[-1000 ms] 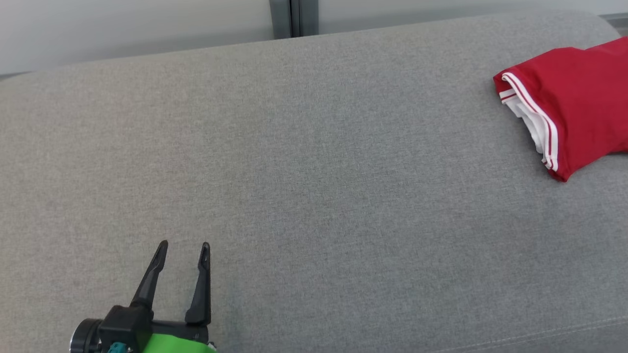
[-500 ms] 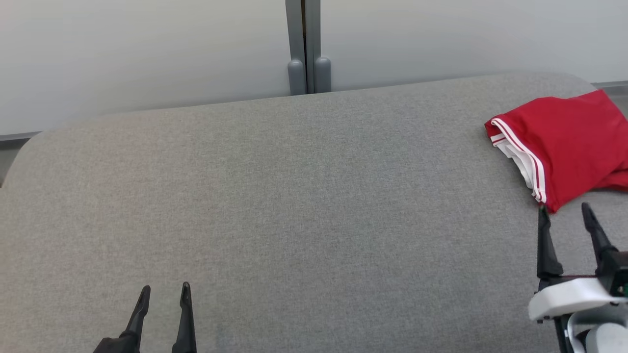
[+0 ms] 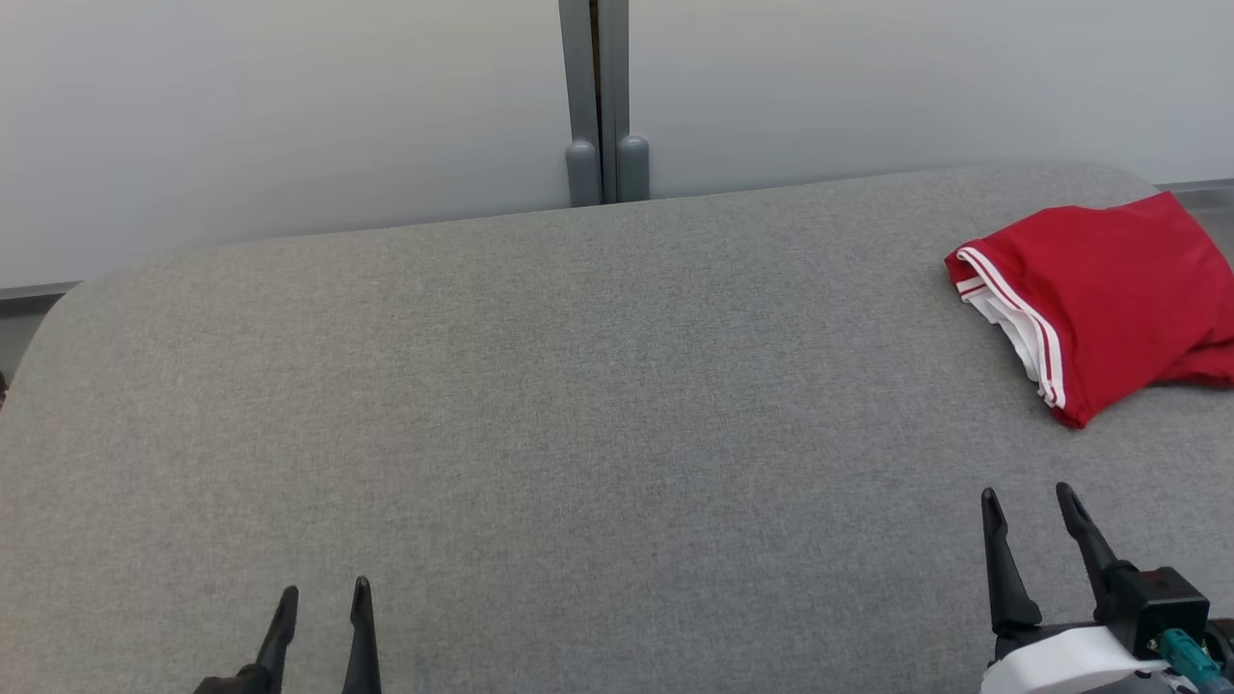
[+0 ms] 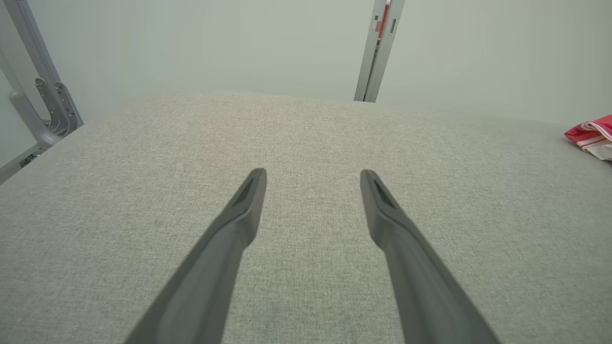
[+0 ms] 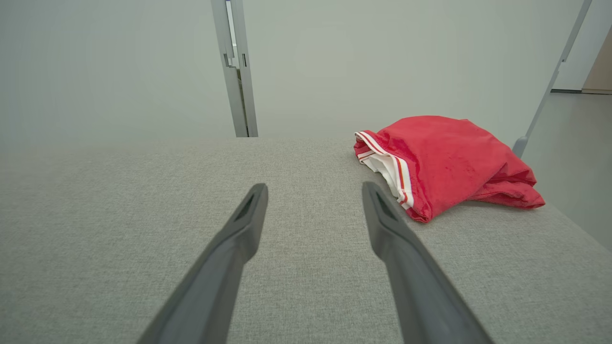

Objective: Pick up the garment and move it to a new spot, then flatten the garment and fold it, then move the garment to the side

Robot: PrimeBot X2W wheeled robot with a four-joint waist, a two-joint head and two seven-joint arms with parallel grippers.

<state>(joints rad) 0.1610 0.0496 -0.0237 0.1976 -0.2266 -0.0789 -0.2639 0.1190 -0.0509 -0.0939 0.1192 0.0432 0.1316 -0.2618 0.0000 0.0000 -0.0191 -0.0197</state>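
Broad padded surface of light grey woven fabric (image 3: 578, 405), far corners rounded; plain pale wall panels (image 3: 289, 106) behind; grey metal upright post (image 3: 598, 96) between them; soft, even light.

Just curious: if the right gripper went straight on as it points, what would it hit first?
Probably nothing near: the right gripper aims over the grey fabric cushion at the pale wall; the red white-trimmed garment lies just right.

A wide grey fabric-covered surface (image 3: 578, 405) with rounded far corners spans the scene. Behind it stands a pale wall (image 3: 289, 106), split by a grey vertical post (image 3: 598, 96) with two rounded feet. A grey metal frame (image 4: 43, 105) stands past the surface's left edge.
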